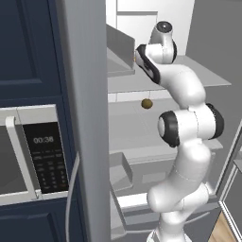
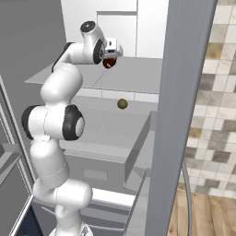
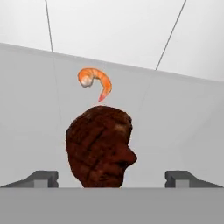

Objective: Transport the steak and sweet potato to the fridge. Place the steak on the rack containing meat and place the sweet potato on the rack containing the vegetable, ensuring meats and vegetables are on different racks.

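Steak [image 3: 99,146] between spread fingertips [image 3: 41,178] (apparently untouched), meat [image 3: 95,82] beyond.

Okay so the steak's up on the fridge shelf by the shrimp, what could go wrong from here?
The open gripper sits right at the steak, jaws either side, so pulling back crooked could drag it. The shrimp lies just beyond, so a nudge forward could bump it. The green ball is one shelf lower; the sweet potato belongs there.
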